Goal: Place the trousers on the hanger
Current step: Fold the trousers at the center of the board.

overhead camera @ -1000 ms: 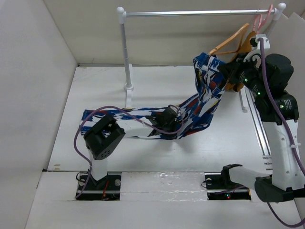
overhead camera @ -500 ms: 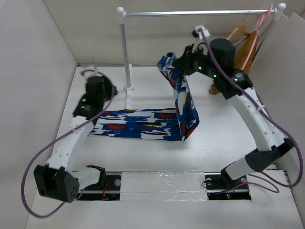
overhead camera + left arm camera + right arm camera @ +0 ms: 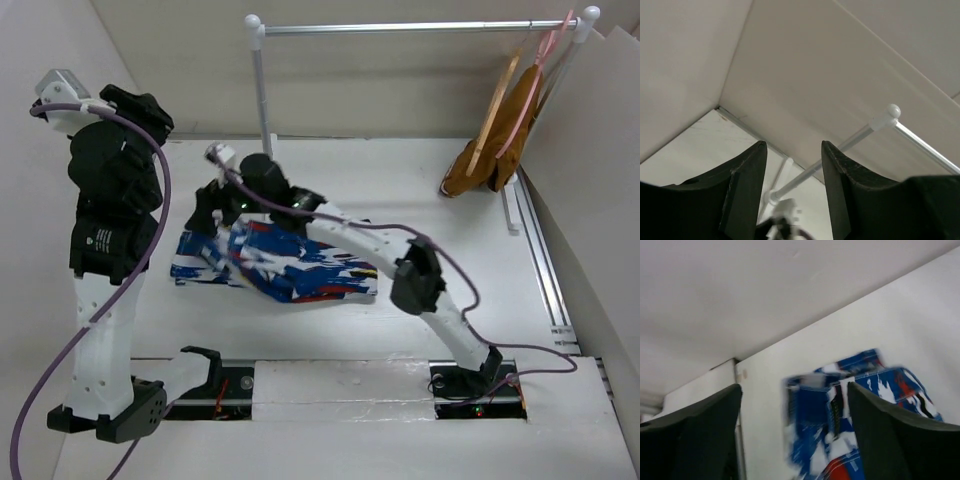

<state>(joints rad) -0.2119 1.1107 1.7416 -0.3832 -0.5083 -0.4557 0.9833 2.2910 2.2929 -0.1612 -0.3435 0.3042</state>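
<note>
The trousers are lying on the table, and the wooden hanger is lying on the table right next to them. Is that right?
Not quite. The trousers do lie on the table, but the wooden hanger is not next to them. It hangs from the rail at the far right, well away from them. The top view shows this.

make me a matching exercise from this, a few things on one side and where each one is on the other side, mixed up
Things:
1 trousers
2 wooden hanger
3 left fingers
4 right fingers

Places:
a hanging on the rail
b high up near the left wall
c lying on the table
d just above the trousers, spread apart

Pairs: 1-c; 2-a; 3-b; 4-d
</note>
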